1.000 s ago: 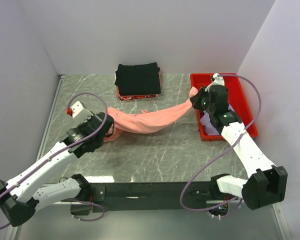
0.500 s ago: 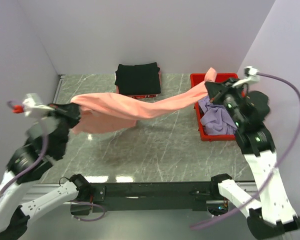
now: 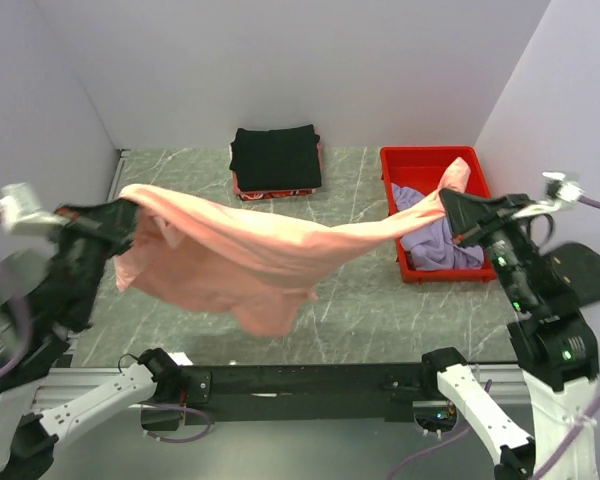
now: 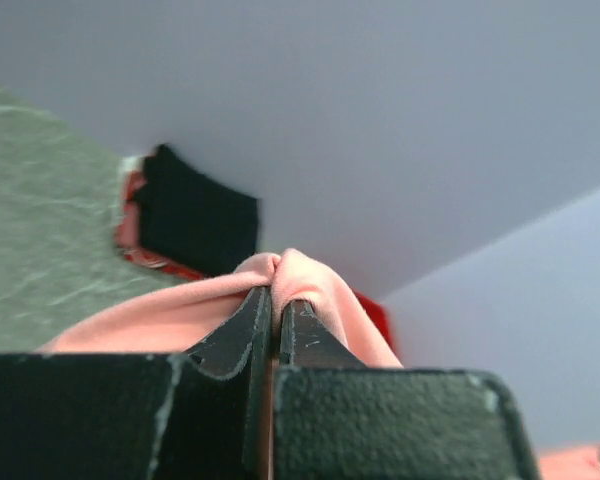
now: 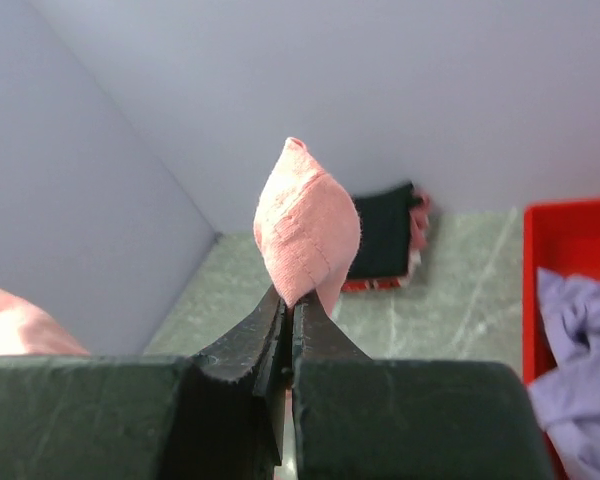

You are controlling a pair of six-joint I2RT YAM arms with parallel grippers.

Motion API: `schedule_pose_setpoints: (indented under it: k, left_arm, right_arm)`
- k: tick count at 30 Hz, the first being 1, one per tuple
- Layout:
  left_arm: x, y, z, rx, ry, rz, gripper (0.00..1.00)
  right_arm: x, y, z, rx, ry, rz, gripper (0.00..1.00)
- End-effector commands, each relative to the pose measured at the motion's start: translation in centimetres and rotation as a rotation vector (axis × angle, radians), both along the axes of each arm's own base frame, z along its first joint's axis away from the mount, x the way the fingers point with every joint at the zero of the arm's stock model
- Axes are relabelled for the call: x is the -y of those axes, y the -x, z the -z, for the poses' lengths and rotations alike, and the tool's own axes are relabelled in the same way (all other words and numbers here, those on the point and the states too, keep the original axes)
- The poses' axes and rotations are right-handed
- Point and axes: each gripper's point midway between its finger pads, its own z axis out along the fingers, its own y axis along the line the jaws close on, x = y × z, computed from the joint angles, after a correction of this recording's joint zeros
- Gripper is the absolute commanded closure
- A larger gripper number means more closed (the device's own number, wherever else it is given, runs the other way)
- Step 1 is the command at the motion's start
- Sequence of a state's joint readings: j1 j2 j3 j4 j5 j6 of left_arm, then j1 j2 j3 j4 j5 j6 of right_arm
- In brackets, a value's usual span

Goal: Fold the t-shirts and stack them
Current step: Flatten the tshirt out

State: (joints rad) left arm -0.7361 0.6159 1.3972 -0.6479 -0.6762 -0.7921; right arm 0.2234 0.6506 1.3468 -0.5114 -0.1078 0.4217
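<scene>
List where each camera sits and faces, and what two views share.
Top external: above and behind the robot, looking down on the table; shows left end effector and right end effector holding the pink t-shirt.
Left wrist: on the left arm, facing back and right; its shut fingers show.
Right wrist: on the right arm, facing back and left; its shut fingers show.
Shared: both wrist views catch the black t-shirt.

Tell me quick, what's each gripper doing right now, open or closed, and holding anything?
The left gripper is closed, pinching one end of the salmon-pink t-shirt.
The right gripper is closed, pinching the other end of that shirt.
</scene>
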Motion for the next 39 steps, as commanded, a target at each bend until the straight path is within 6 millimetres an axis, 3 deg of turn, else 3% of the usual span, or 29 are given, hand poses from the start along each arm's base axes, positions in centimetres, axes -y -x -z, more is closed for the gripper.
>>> schedule_pose_setpoints:
  k: [1, 2, 3, 5, 6, 7, 8, 9, 10, 11, 12, 14, 15, 17, 18, 20, 21, 22, 23, 24, 25, 26, 28, 29, 30, 32, 33, 35, 39]
  left_arm:
    - [1.4, -5.7, 6.8, -0.240, -0.188, -0.194, 0.99]
    - [0.7, -6.7, 8.0, -0.280, -0.217, -0.283, 0.98]
    - [1.8, -8.8, 10.8, -0.355, -0.274, -0.305, 0.97]
    - [1.8, -12.4, 14.0, -0.434, -0.268, -0.276, 0.95]
    - [1.8, -14.7, 18.3, -0.531, -0.326, -0.255, 0.94]
    - [1.4, -16.0, 20.4, -0.586, -0.312, -0.237, 0.92]
    - [-0.4, -17.5, 22.1, -0.633, -0.294, -0.269, 0.84]
    - [-0.1, -18.9, 25.6, -0.725, -0.325, -0.249, 0.72]
    - [-0.2, -19.5, 26.9, -0.762, -0.337, -0.253, 0.61]
    - [-0.1, -19.9, 28.0, -0.806, -0.352, -0.246, 0.41]
    - [0.5, -20.5, 29.4, -0.862, -0.368, -0.213, 0.33]
    - [0.7, -20.9, 30.1, -0.876, -0.382, -0.201, 0.01]
    - [0.6, -20.7, 30.2, -0.876, -0.379, -0.209, 0.01]
    - [-0.1, -20.2, 30.3, -0.877, -0.372, -0.240, 0.00]
    - [-0.4, -19.3, 30.5, -0.883, -0.355, -0.252, 0.01]
    - [-0.5, -18.1, 30.5, -0.885, -0.300, -0.272, 0.00]
    - [-0.6, -17.1, 31.8, -0.915, -0.293, -0.273, 0.01]
    - [0.0, -16.5, 32.4, -0.926, -0.265, -0.236, 0.01]
    - [0.5, -15.9, 32.5, -0.918, -0.224, -0.215, 0.01]
    - [0.8, -14.5, 34.7, -0.962, -0.216, -0.186, 0.00]
    - [1.4, -14.2, 35.1, -0.949, -0.193, -0.155, 0.01]
    - [2.2, -12.5, 36.8, -0.983, -0.154, -0.101, 0.01]
    - [3.1, -11.1, 38.0, -0.983, -0.112, -0.040, 0.01]
    - [3.7, -10.9, 37.4, -0.938, -0.074, -0.009, 0.01]
    - [3.5, -9.4, 39.2, -0.971, -0.069, -0.009, 0.00]
    - [3.0, -8.6, 39.1, -0.943, -0.051, -0.026, 0.01]
    - [2.8, -7.8, 40.0, -0.958, -0.054, -0.029, 0.01]
    - [2.8, -7.3, 40.0, -0.944, -0.045, -0.027, 0.01]
    - [2.5, -6.4, 41.6, -0.976, -0.034, -0.043, 0.01]
  right_arm:
    - [-0.1, -5.5, 6.7, -0.234, 0.050, 0.059, 1.00]
    - [0.1, -6.9, 9.1, -0.300, 0.063, 0.089, 1.00]
    - [0.0, -8.1, 10.9, -0.357, 0.070, 0.103, 1.00]
    - [-0.6, -11.0, 15.9, -0.489, 0.100, 0.101, 1.00]
    - [-1.0, -12.5, 18.6, -0.564, 0.110, 0.096, 0.99]
    - [-1.4, -13.6, 19.6, -0.576, 0.111, 0.087, 0.98]
    - [-1.7, -14.2, 21.5, -0.617, 0.122, 0.077, 0.96]
    - [-1.7, -15.5, 23.9, -0.680, 0.136, 0.086, 0.88]
    - [-1.7, -16.2, 25.1, -0.714, 0.151, 0.091, 0.84]
    - [-1.8, -17.0, 25.0, -0.719, 0.164, 0.090, 0.78]
    - [-1.5, -18.0, 26.6, -0.767, 0.196, 0.115, 0.58]
    - [-1.4, -18.7, 26.2, -0.772, 0.205, 0.124, 0.44]
    - [-1.5, -18.9, 26.2, -0.771, 0.209, 0.121, 0.34]
    - [-2.3, -18.9, 25.9, -0.742, 0.218, 0.093, 0.27]
    - [-2.6, -18.6, 25.6, -0.731, 0.232, 0.083, 0.21]
    - [-4.6, -17.4, 26.1, -0.729, 0.278, 0.027, 0.21]
    - [-5.0, -17.0, 26.4, -0.722, 0.316, 0.025, 0.21]
    - [-7.4, -15.5, 27.4, -0.725, 0.366, -0.038, 0.21]
    - [-8.4, -14.8, 28.0, -0.724, 0.414, -0.069, 0.21]
    - [-9.9, -13.8, 28.8, -0.733, 0.446, -0.116, 0.21]
    - [-11.0, -12.5, 30.0, -0.756, 0.484, -0.166, 0.21]
    - [-13.9, -10.3, 30.9, -0.753, 0.541, -0.277, 0.22]
    - [-16.0, -7.8, 33.4, -0.789, 0.601, -0.373, 0.23]
    - [-18.4, -5.5, 34.1, -0.779, 0.644, -0.487, 0.23]
    - [-19.1, -4.5, 35.3, -0.798, 0.676, -0.519, 0.24]
    - [-20.6, -2.8, 36.6, -0.797, 0.735, -0.592, 0.26]
    - [-21.2, -1.8, 38.1, -0.817, 0.796, -0.612, 0.29]
    - [-21.9, -1.4, 39.0, -0.825, 0.850, -0.619, 0.30]
    - [-22.1, -0.7, 41.9, -0.902, 0.942, -0.623, 0.43]
